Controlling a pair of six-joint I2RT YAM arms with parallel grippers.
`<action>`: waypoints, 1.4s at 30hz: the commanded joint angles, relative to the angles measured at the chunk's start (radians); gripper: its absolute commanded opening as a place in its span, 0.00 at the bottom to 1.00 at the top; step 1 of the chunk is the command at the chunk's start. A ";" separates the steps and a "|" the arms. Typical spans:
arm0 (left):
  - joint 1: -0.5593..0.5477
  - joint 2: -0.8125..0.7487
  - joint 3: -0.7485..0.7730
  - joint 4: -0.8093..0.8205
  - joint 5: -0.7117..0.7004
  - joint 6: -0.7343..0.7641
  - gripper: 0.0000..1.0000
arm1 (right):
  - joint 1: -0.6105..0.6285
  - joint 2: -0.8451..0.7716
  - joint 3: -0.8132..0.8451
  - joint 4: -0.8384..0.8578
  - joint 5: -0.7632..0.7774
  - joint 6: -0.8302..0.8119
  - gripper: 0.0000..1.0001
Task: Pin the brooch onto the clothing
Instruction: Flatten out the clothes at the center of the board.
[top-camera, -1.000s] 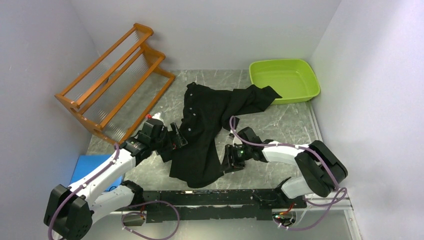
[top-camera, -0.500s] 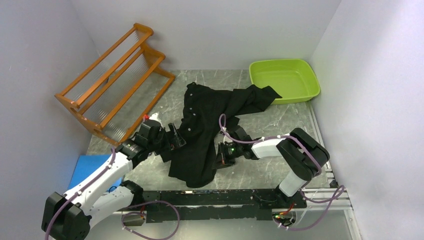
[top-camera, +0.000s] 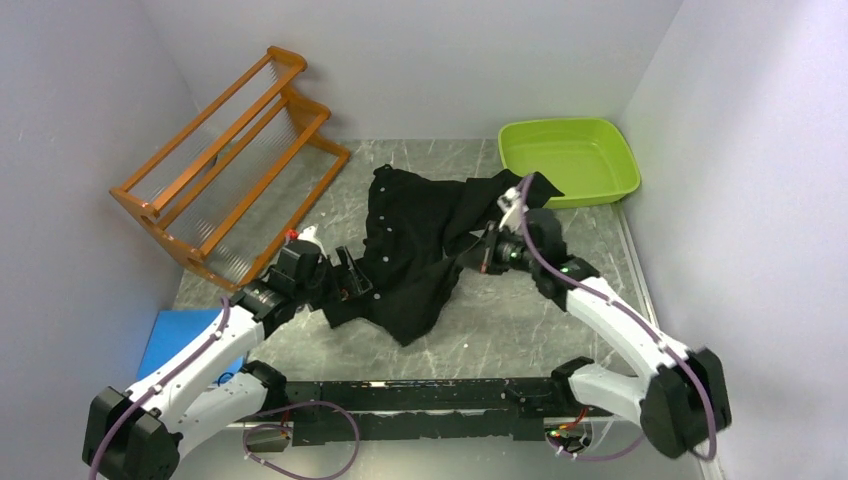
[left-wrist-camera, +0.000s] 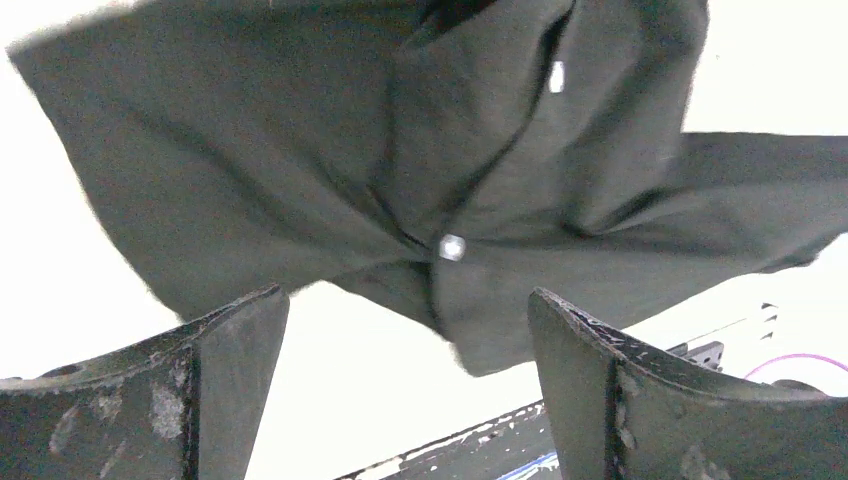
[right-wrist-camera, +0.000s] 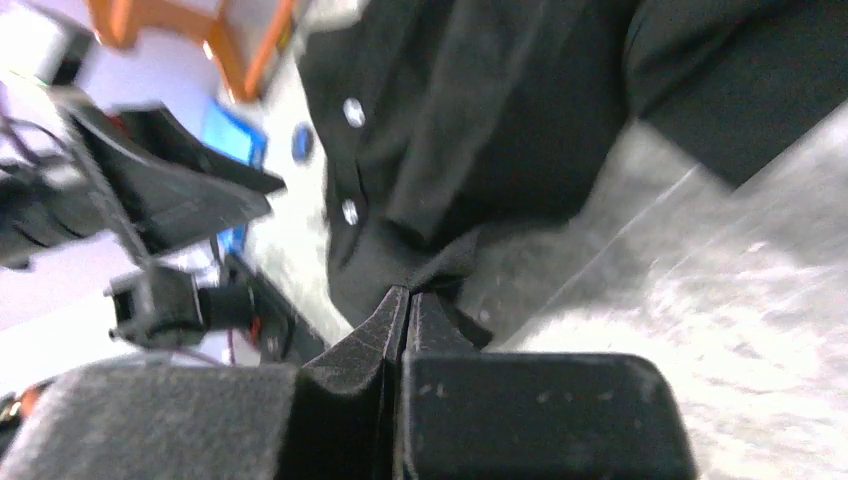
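Observation:
The black shirt (top-camera: 415, 235) lies crumpled on the grey table, with pale buttons along its placket (left-wrist-camera: 452, 247). My left gripper (top-camera: 352, 282) is open at the shirt's left edge; in the left wrist view (left-wrist-camera: 405, 295) its fingers straddle a low fold of the shirt (left-wrist-camera: 300, 150) without touching it. My right gripper (top-camera: 484, 252) is shut on a pinch of the shirt's right edge, seen at the fingertips in the right wrist view (right-wrist-camera: 408, 292), with the shirt (right-wrist-camera: 520, 110) beyond. No brooch shows in any view.
An orange wooden rack (top-camera: 225, 160) stands at the back left. A green tray (top-camera: 570, 160) sits at the back right, with a shirt sleeve touching its rim. A blue pad (top-camera: 165, 335) lies at the near left. Walls close in on both sides.
My right arm swung from the shirt's near hem back, dragging the fabric with it, so the lower shirt is now bunched shorter. My left gripper has barely moved.

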 joint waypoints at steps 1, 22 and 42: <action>0.005 0.030 -0.024 0.108 0.072 -0.008 0.95 | -0.061 -0.134 0.133 -0.155 0.090 -0.099 0.00; -0.184 0.167 -0.154 0.684 0.230 -0.083 0.84 | -0.069 -0.157 0.255 -0.100 0.055 -0.041 0.00; -0.178 0.011 -0.074 -0.128 -0.199 -0.191 0.86 | -0.071 -0.151 0.313 -0.106 0.076 -0.053 0.00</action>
